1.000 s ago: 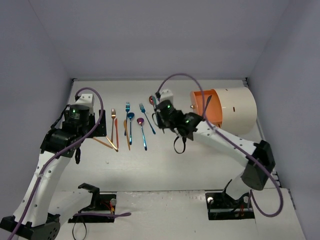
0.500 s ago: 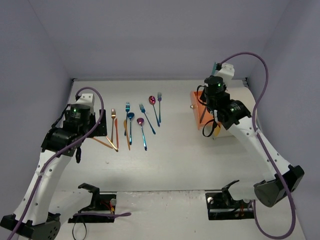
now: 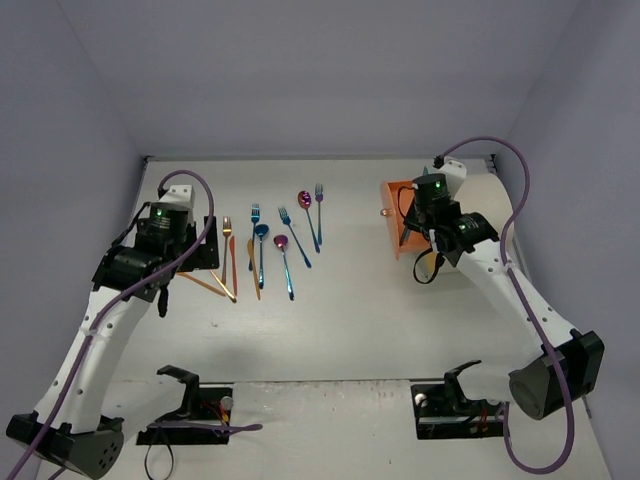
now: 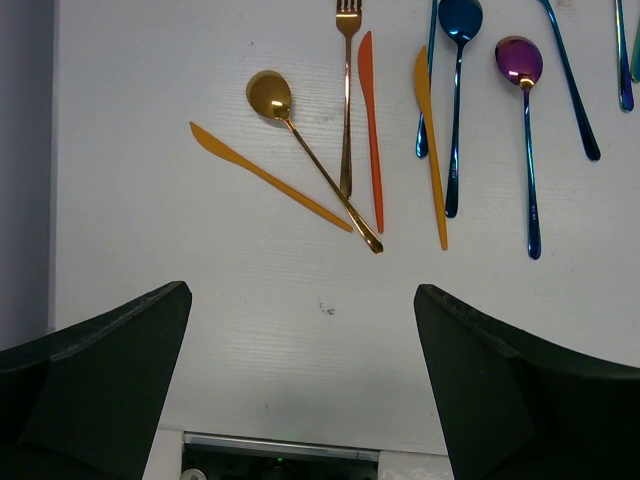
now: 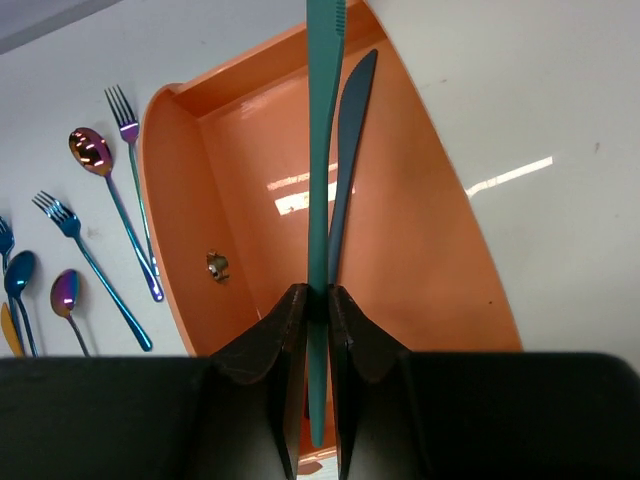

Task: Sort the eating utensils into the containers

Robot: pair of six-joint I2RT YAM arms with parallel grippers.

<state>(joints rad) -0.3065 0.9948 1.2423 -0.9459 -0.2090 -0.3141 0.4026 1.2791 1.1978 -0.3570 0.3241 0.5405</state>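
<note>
My right gripper (image 3: 421, 232) (image 5: 318, 300) is shut on a thin teal-blue knife (image 5: 322, 150) and holds it on edge over the open orange drawer (image 3: 392, 215) (image 5: 190, 230). A darker blue knife shape (image 5: 350, 130) shows on the drawer floor beside it. The white cabinet (image 3: 497, 208) is mostly hidden behind the right arm. My left gripper (image 3: 158, 298) (image 4: 300, 335) is open and empty, just short of the gold spoon (image 4: 272, 97) and gold knife (image 4: 265, 175). Other utensils lie in a row: gold fork (image 3: 227, 232), blue spoon (image 3: 261, 240), purple spoon (image 3: 283, 250), magenta spoon (image 3: 305, 203).
Orange knives (image 4: 370, 130) and blue forks (image 3: 293, 232) lie among the row at the table's left middle. A purple fork (image 3: 319, 205) lies nearest the drawer. Grey walls close in the table on three sides. Arm base mounts stand at the near edge.
My right arm swung from the utensil row to the drawer with the teal-blue knife in it, then lowered over the drawer. My left arm shifted slightly.
</note>
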